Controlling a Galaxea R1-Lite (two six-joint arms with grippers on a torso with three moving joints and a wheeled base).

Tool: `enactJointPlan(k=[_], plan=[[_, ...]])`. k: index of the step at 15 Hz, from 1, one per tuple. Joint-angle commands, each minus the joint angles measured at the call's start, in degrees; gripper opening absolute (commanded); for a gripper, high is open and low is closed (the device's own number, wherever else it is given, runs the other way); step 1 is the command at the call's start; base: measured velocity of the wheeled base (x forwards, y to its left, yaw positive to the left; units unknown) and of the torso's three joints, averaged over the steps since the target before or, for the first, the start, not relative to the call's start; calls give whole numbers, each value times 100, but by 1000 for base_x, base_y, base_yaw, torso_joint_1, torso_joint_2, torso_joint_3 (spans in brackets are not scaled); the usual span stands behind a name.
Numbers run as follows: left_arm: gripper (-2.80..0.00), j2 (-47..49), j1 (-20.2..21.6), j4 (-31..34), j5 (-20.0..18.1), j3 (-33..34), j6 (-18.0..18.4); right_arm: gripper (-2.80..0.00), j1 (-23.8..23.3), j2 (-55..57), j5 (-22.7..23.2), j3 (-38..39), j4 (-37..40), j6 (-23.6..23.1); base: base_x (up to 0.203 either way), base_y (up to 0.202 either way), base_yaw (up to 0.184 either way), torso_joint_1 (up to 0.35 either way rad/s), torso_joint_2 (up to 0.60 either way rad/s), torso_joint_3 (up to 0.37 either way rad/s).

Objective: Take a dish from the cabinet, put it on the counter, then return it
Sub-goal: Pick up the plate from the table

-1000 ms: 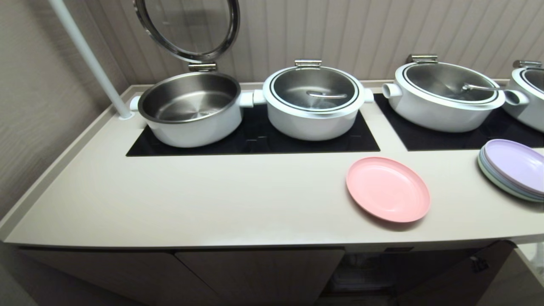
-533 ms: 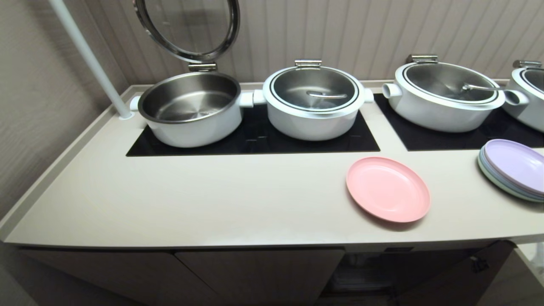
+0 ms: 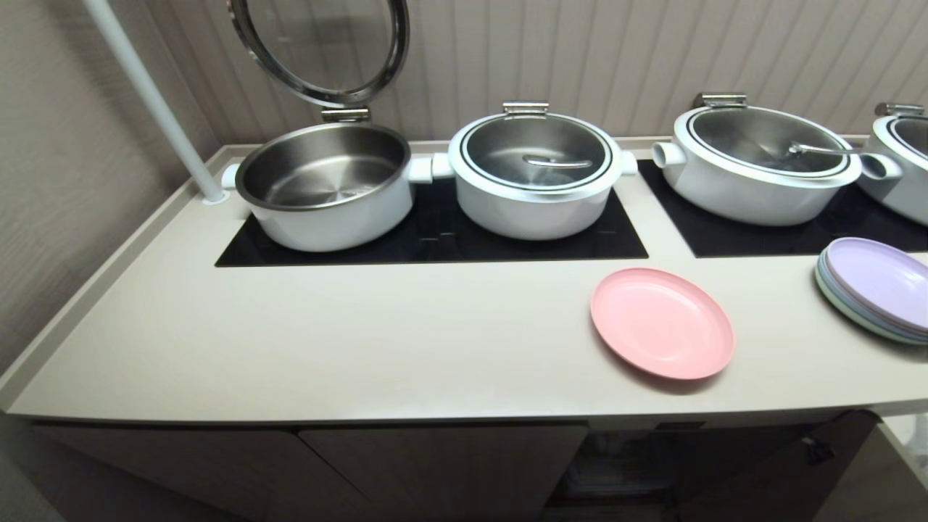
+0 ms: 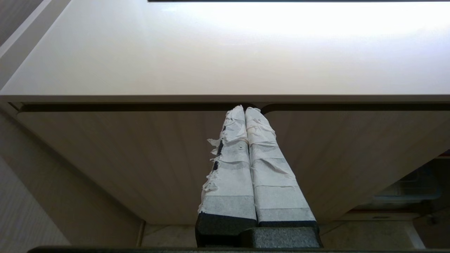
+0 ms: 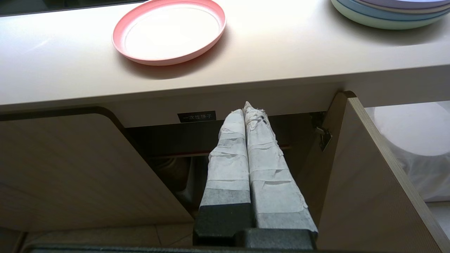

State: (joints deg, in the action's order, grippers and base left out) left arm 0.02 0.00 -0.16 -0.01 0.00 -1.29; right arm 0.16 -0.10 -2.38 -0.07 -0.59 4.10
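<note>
As seen from the head view, the round, shallow pink plate [image 3: 661, 322] lies flat on the smooth cream-beige worktop [image 3: 362, 341], near its front edge and just in front of the black glass cooktop panels [image 3: 435, 239]. Four white steel-lined pots [image 3: 535, 174] stand on those panels; the leftmost has its glass lid raised. A stack of pastel plates [image 3: 873, 288], lilac on top, sits well apart at the right edge. Neither arm shows in this view. Below the worktop the low beige cabinet [image 3: 442, 464] has closed doors on the left and a dark opening under the pink plate.

From the left wrist view, the left hand [image 4: 245, 109], its fingers wrapped in white tape, is pressed closed on nothing and points at the seam between two closed cabinet doors, below the worktop edge.

From the right wrist view, the right hand [image 5: 248, 107], likewise taped, is closed and empty. It points into the open compartment beneath a small black label [image 5: 196, 116], with the swung-out door [image 5: 355, 175] beside it. The pink plate rests on the worktop above, untouched.

Judgement: removal and setting down appear complete; the return to the cabinet is not yet done, and the door stands open to receive the plate.
</note>
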Motion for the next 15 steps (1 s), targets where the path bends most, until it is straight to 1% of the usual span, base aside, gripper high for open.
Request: enactJointPlan(k=[1, 5, 10, 15], plan=[[-280, -2, 0, -2, 1, 0, -3, -280, 9, 10, 1, 0, -3, 3, 0, 0, 0, 0, 0, 0], [-280, -2, 0, -2, 1, 0, -3, -280, 2, 10, 3, 7, -8, -65, 0, 0, 0, 0, 0, 0], [-280, -2, 0, -2, 1, 0, -3, -280, 2, 10, 97, -4, -49, -514, 0, 0, 0, 0, 0, 0], [-280, -2, 0, -2, 1, 0, -3, -280, 2, 49, 260, -493, 46, -542, 0, 0, 0, 0, 0, 0]])
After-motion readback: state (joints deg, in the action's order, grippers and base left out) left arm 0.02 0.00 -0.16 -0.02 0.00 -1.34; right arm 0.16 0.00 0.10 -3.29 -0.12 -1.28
